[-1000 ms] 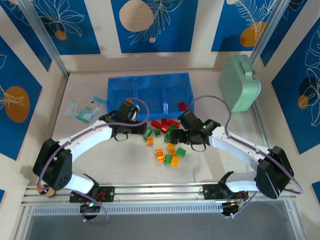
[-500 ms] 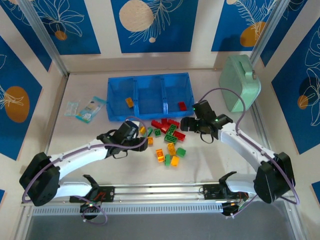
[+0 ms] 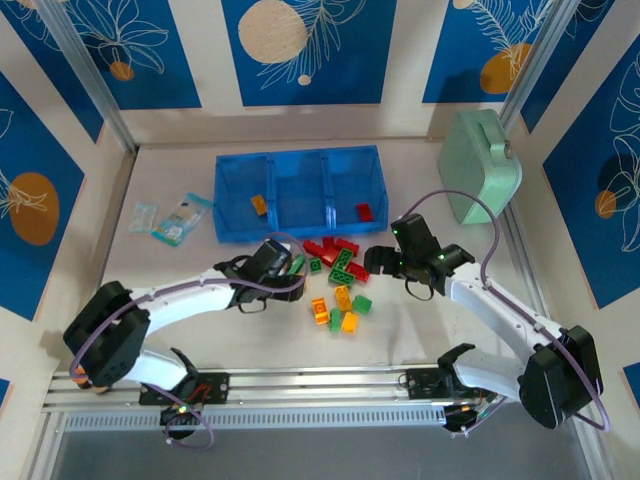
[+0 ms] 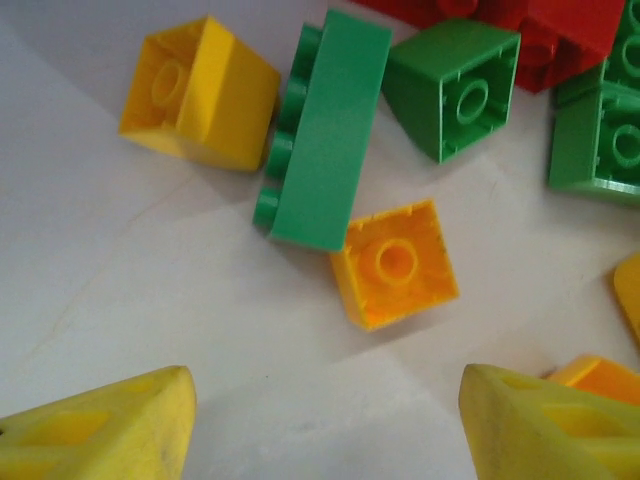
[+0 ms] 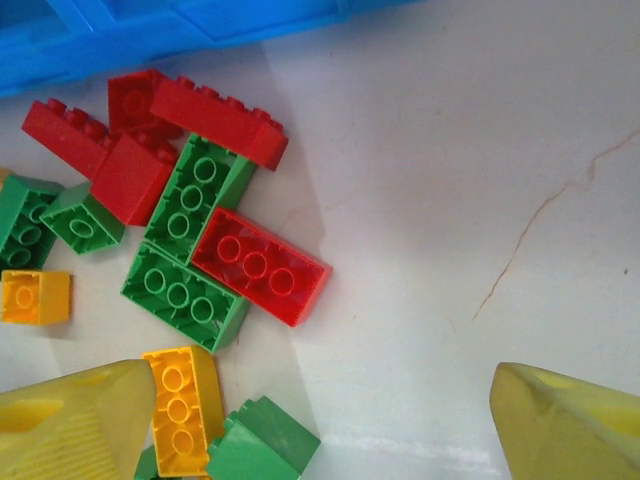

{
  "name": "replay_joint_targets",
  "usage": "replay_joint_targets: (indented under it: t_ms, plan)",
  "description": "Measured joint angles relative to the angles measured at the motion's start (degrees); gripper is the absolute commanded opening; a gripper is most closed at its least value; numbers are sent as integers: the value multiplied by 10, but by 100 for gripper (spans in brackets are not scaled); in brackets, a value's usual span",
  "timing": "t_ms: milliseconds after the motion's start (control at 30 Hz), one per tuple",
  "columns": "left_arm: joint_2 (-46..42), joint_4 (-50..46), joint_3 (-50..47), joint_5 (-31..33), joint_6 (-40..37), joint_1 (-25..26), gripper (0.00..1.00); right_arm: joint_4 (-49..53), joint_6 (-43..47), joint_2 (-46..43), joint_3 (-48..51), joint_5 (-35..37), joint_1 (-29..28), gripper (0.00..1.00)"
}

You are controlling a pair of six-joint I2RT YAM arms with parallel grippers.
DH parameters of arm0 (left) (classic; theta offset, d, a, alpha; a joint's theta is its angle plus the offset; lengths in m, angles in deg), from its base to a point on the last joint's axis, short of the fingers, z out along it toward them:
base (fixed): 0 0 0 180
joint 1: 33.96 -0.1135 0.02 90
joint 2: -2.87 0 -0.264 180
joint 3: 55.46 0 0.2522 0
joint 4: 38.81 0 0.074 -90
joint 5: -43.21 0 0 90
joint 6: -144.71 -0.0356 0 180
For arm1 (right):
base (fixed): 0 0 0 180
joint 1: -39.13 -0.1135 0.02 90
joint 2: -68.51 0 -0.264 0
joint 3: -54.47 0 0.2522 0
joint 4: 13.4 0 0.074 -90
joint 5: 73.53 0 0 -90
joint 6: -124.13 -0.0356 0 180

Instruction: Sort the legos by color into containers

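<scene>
- Seen from above, the blue tray [image 3: 300, 195] sits at the far middle of the tabletop [image 3: 150, 255]. Its left compartment holds an orange brick [image 3: 259, 204] and its right compartment a red brick [image 3: 365, 211].
- The loose legos [image 3: 335, 278] lie in a heap just near of the tray, between the two arms.
- The left gripper [image 3: 290, 268] is low at the heap's left edge, and the right gripper [image 3: 378, 262] is at its right edge.
- Off to the sides are pale packets [image 3: 172, 218] on the left and a mint case [image 3: 480, 165] at the far right.
- The left wrist camera gives detail the top view cannot. The left fingertips [image 4: 100, 430] stand moderately apart with bare tabletop between them.
- Just beyond those tips a square orange-yellow brick [image 4: 395, 265] lies hollow side up. It touches a long green brick [image 4: 325, 130] that is tipped on its side.
- A yellow brick [image 4: 200, 95] and a square green brick [image 4: 455, 85], both hollow side up, flank the long green one.
- The right wrist camera shows the right fingertips [image 5: 565, 430] spread wide, gripping no brick.
- A long orange brick [image 5: 182, 410] lies just beside the other tip. Further out, a flat red brick [image 5: 260, 265] lies against a flat green brick [image 5: 185, 295].
- That close view also picks up a hairline crack [image 5: 540, 220] in the tabletop.
</scene>
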Motion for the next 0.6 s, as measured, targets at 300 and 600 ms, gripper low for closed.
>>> replay_joint_targets:
  t_ms: [300,600]
  plan:
    - [130,-19,132,11,-21,-23,51,1,-15,-21,4,-2,-12,87]
    - [173,-64,163,40,-35,-23,48,2,-21,-38,17,-1,-12,87]
